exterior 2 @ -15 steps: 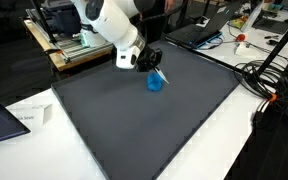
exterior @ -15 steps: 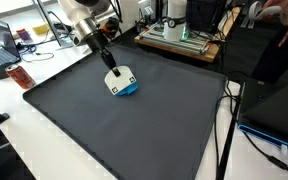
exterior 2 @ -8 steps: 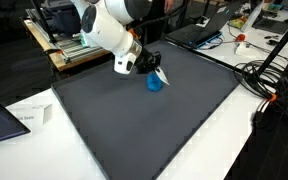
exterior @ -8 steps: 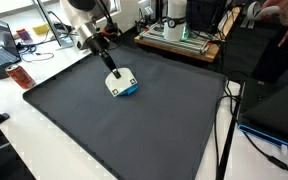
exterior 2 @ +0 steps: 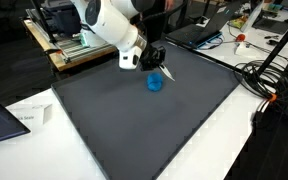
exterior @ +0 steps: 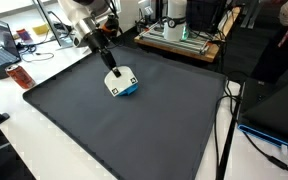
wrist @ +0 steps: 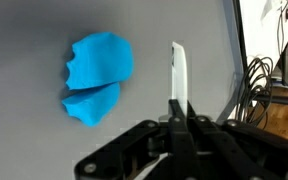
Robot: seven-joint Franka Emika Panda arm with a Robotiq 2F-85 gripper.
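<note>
Claw [wrist: 179, 118] fingers are pressed together on the lower end of a broad white flat plate [wrist: 177, 75], which juts straight out beyond the tips. The pinch looks centred. Just beside the plate's free end lies a crumpled bright-blue lump of soft material [wrist: 96, 75] on a dark grey mat [wrist: 24, 140]. In both exterior views the lump [exterior: 130, 90] [exterior 2: 156, 84] sits in the part of the mat toward its robot-side edge, short of the middle, with the claw [exterior: 105, 55] hanging above it.

Whether plate and lump touch I cannot say for certain. The wrist view shows a narrow gap, yet in an exterior view a white piece [exterior: 119, 79] seems to rest on the lump.

The plate looks light, stiff and smooth — likely to swivel or slip in a narrow pinch, so a hold low down across its flat faces suits it. The lump looks feather-light and yielding — it should squash and slide on the mat rather than resist, and is best pinched across its bulk.
</note>
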